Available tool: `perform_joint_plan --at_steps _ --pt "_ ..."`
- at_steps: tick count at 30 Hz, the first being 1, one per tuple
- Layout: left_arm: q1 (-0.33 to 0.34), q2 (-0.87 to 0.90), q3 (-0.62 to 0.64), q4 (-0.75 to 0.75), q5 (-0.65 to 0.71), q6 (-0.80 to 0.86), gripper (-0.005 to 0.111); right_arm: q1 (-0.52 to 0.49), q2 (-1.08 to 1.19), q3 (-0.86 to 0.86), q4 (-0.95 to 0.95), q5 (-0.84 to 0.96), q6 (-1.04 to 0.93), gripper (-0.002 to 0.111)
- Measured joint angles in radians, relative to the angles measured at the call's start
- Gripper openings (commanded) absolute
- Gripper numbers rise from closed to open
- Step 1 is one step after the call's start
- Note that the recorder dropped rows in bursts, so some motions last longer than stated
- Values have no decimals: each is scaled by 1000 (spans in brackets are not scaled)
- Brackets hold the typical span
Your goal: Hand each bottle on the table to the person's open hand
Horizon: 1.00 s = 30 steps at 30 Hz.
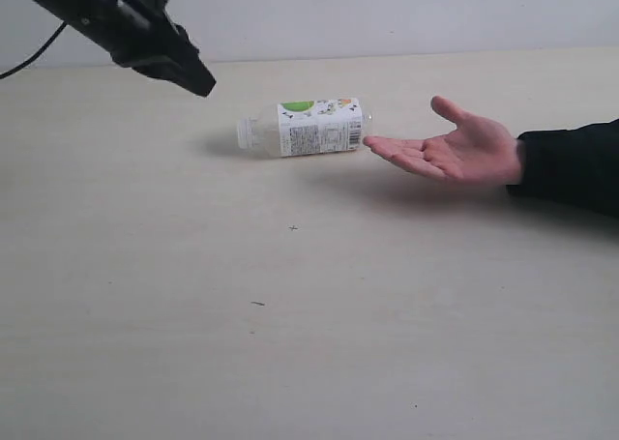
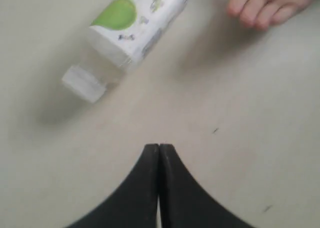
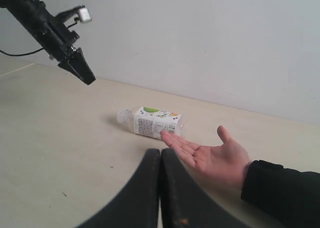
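Since both arms' jaws are shut and empty, I'd open the left pair wide, then grab the white-green-label bottle (image 1: 308,128) mid-label.

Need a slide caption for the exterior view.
Shut left gripper hovers off the cap end of a bottle lying on the table beside an open hand.

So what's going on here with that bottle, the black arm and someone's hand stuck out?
The robot's job is handing drinks over to a person. One bottle, clear with a white and green label, lies on its side on the table, gripped by nothing. The person's open hand is held out palm up beside its bottom end. The left gripper hangs shut in the air on the cap side, touching nothing. The right gripper is shut and empty too.
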Motion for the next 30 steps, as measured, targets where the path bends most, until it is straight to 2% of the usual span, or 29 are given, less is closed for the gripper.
perform_joint_plan --at_steps 1,2,4,7,11,14,17,20,25,27,30 --pt "-65 28 -57 203 -12 -57 0 0 0 0 0 0 0 0" --pt "-107 50 -99 307 -20 -70 0 0 0 0 0 0 0 0" --pt "-169 109 -207 410 -31 -57 0 0 0 0 0 0 0 0" --pt "-211 181 -329 431 -30 -29 0 0 0 0 0 0 0 0" --pt "-231 354 -592 467 91 42 0 0 0 0 0 0 0 0" --pt "-232 420 -669 475 154 62 0 0 0 0 0 0 0 0" --pt "-235 448 -694 477 165 66 1 0 0 0 0 0 0 0" --pt "-242 458 -701 482 145 70 16 0 0 0 0 0 0 0" --pt "-265 465 -703 513 125 89 56 0 0 0 0 0 0 0" --pt "-280 469 -703 517 121 91 64 0 0 0 0 0 0 0" --pt "-297 476 -703 518 92 96 68 0 0 0 0 0 0 0"
